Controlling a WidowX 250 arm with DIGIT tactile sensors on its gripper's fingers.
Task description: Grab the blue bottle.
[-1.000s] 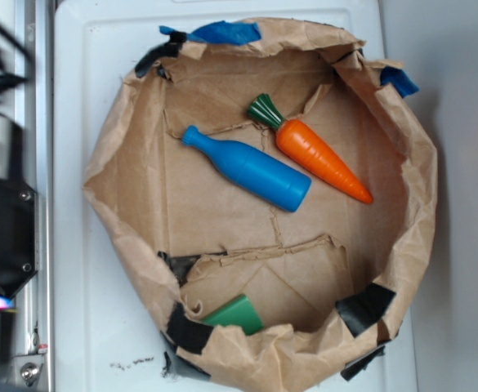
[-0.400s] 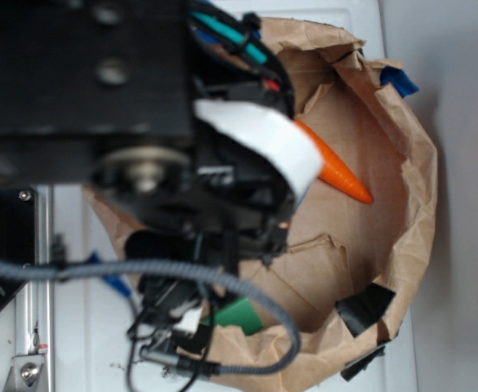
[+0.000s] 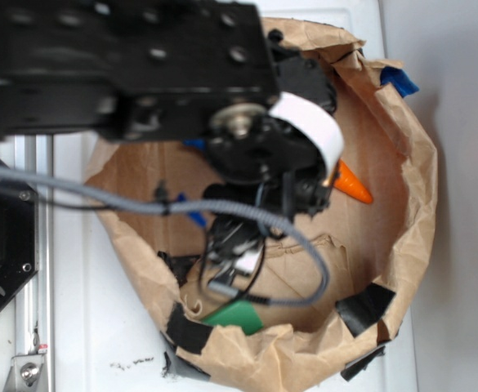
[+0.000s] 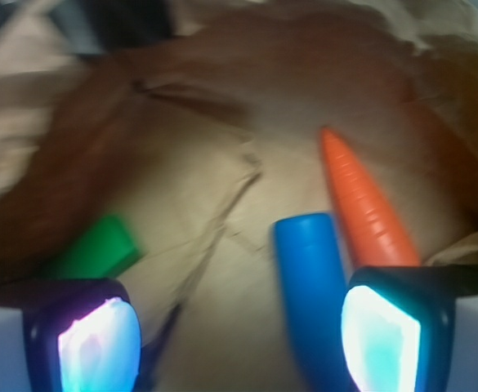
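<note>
Through the wrist camera I am seeing the jaws standing wide apart, with nothing between them. The gripper (image 4: 239,335) is hanging over the brown paper floor, and its two glowing pads (image 4: 98,343) are sitting at the bottom corners of the view. The blue bottle (image 4: 310,286) is lying just inside the right-hand pad, so it is off centre in the opening and not yet framed between the fingers. The orange carrot (image 4: 363,208) is lying close beside the bottle, on its outer side, and whether the two are touching I cannot tell. A green block (image 4: 96,249) is resting further away to the left.

What is changing is the arm itself. One second ago the exterior view was showing only the paper bowl (image 3: 414,196) with the bottle and carrot in full sight; now the black arm (image 3: 124,65) is covering most of the bowl, and it is moving further to the right and deeper than a moment ago. From outside only the carrot tip is showing, and a small blue part at the arm's edge that is perhaps the bottle neck.

I am judging that the approach is well under way but the grasp is not started. The opening needs shifting toward the bottle before I am closing, otherwise the right finger is likely pushing the bottle or catching the carrot.
</note>
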